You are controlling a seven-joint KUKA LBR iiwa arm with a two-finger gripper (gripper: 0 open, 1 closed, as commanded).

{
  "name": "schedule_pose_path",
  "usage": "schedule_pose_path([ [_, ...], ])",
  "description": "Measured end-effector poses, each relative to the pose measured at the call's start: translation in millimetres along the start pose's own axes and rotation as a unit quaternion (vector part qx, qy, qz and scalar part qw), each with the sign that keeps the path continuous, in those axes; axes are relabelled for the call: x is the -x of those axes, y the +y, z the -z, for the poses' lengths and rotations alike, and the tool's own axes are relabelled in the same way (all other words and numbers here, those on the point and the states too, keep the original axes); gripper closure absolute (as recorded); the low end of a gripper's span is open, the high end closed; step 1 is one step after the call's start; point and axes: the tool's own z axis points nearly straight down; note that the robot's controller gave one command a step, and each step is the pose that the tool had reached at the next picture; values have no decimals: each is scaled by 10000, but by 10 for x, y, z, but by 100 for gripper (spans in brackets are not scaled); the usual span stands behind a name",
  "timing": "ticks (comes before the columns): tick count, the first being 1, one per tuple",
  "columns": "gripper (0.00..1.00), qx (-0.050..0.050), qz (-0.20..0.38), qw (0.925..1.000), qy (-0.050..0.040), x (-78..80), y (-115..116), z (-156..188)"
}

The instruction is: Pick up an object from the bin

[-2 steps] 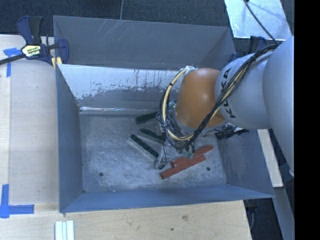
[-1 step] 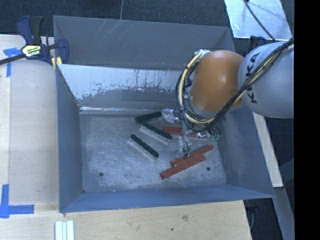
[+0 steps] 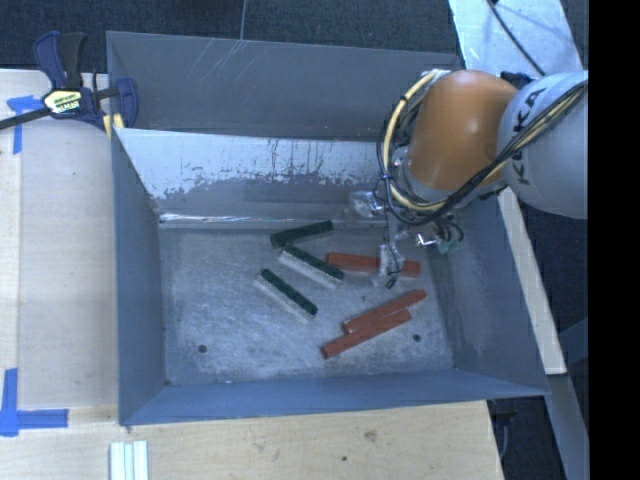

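Observation:
My gripper (image 3: 391, 266) hangs low at the right of the bin floor, directly over a short red-brown bar (image 3: 352, 262) that lies flat and runs left to right. The gripper covers that bar's right part, and a small piece of it shows again just right of the gripper. Just below it lie two more red-brown bars (image 3: 375, 324) side by side, slanting up to the right. To the left of the gripper lies a grey and dark green bar (image 3: 311, 266).
Two more dark green bars lie further left, one near the back wall (image 3: 303, 233) and one slanting in the middle of the floor (image 3: 289, 292). The arm with its orange cover and cables reaches in over the bin's right wall.

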Motion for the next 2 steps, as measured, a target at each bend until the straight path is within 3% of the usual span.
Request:
schedule_pose_path([
  [1,0,23,-207,9998,35,-11,50,-345],
  [2,0,19,-223,9997,25,-5,41,-339],
])
